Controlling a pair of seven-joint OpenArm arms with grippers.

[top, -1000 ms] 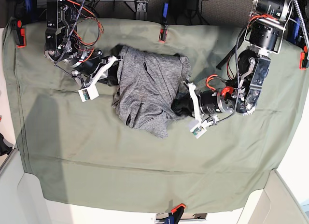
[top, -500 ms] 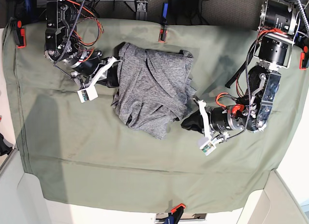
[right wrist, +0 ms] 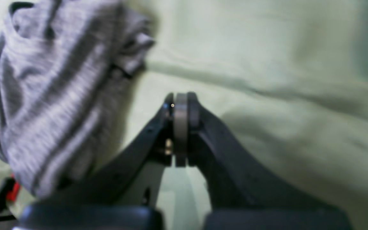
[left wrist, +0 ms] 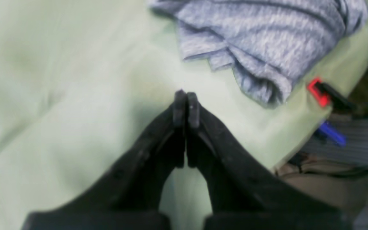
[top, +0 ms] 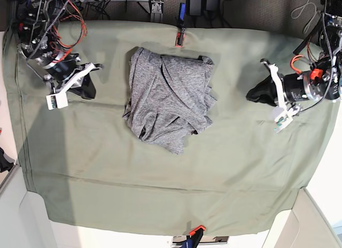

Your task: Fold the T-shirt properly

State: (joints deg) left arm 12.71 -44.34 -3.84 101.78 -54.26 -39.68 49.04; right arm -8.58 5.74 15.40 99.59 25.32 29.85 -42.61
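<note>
The heather-grey T-shirt [top: 168, 98] lies folded into a rough, rumpled bundle on the olive-green sheet [top: 160, 173], near the back middle. It also shows at the top of the left wrist view [left wrist: 260, 41] and at the left of the right wrist view [right wrist: 49, 92]. My left gripper [top: 250, 95] is shut and empty over the sheet, well right of the shirt; in its wrist view [left wrist: 184, 95] the fingers are pressed together. My right gripper [top: 92, 90] is shut and empty, well left of the shirt; it also shows in its wrist view [right wrist: 180, 99].
Red and black clamps hold the sheet at the back edge [top: 179, 38], the front edge [top: 195, 230] and the left corner [top: 21, 40]. White table edges show at the front corners. Cables and equipment sit behind the table.
Both arms have drawn away from the shirt: the left gripper moved right and back, the right gripper moved left. The shirt lies released and has not shifted.
</note>
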